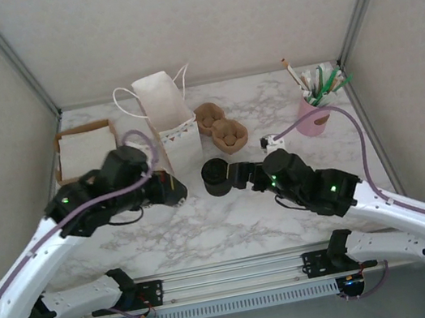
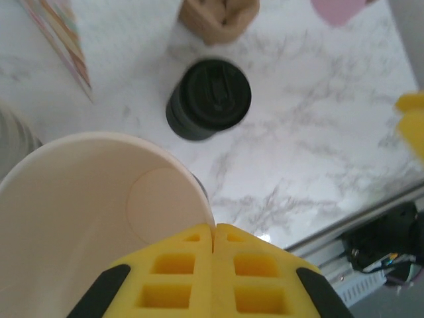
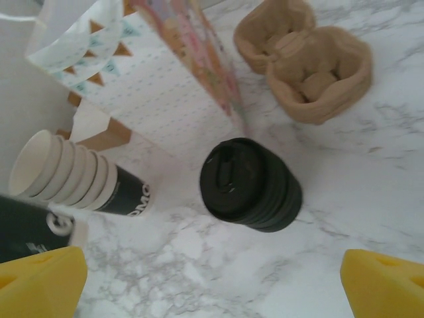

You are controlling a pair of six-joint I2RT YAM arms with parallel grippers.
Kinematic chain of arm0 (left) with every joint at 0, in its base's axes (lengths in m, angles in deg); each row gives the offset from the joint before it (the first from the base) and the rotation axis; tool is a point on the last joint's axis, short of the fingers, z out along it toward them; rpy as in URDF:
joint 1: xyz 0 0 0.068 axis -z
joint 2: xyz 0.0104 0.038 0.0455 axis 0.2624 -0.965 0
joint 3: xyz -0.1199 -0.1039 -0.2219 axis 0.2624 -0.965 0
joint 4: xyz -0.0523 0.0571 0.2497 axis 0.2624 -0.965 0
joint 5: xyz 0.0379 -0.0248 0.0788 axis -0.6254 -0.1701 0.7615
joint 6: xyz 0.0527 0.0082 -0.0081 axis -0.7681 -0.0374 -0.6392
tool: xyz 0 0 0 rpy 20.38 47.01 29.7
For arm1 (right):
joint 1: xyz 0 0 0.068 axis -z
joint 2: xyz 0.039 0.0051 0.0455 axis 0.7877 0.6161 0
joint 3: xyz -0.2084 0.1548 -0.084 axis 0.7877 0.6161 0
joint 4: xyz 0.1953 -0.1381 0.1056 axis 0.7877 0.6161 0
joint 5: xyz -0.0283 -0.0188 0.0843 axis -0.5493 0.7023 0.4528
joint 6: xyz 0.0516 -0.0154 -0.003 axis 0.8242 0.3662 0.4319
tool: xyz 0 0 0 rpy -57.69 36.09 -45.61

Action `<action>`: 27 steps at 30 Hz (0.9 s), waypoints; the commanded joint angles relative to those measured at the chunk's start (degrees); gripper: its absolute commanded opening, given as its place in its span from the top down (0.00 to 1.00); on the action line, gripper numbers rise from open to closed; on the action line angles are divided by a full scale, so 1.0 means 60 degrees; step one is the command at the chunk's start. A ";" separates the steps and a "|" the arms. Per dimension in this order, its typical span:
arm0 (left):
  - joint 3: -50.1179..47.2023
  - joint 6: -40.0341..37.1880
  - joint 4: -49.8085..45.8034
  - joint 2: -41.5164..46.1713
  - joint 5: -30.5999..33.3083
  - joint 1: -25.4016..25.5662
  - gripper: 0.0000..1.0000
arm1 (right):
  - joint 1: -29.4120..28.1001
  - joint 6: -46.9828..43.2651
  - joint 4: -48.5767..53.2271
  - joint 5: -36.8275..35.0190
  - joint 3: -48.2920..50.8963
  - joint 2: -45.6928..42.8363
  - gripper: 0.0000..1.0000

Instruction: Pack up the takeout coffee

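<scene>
The left gripper [image 2: 213,265] is pinching shut on the rim of a cup [image 2: 86,218]; the right gripper [image 3: 212,286] is hanging wide open, empty, over the lids [image 3: 250,183].

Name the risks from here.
1. The left gripper seems pinched on just the rim of a single cup. Held like that, the cup may slip free.
2. The right gripper hangs open over the lids. Closing there may take more than one lid, or shove the pile into the bag close by.
</scene>
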State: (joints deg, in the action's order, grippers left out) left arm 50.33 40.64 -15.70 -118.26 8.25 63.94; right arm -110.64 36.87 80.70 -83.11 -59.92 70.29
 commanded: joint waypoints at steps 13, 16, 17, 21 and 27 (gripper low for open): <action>-0.1737 0.1413 0.1916 -0.2958 0.2006 0.2680 1.00 | 0.0971 0.0177 0.0289 0.0361 0.1308 -0.0689 0.01; -0.1798 0.1431 0.2080 -0.3557 0.2044 0.2931 1.00 | 0.1004 0.0169 0.0302 0.0421 0.1380 -0.0710 0.01; -0.1800 0.1449 0.2110 -0.3688 0.2044 0.2991 1.00 | 0.1022 0.0185 0.0331 0.0440 0.1403 -0.0728 0.01; -0.1870 0.1517 0.2217 -0.3913 0.1927 0.3141 1.00 | 0.1063 0.0209 0.0358 0.0486 0.1516 -0.0804 0.01; -0.2152 0.1676 0.2441 -0.3981 0.1898 0.3201 0.98 | 0.1159 0.0260 0.0229 0.0593 0.1695 -0.0836 0.01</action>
State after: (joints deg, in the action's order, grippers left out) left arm 38.62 49.32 -1.82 -141.78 18.17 82.59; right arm -104.22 37.57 82.77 -80.09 -50.59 65.92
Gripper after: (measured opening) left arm 0.053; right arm 0.988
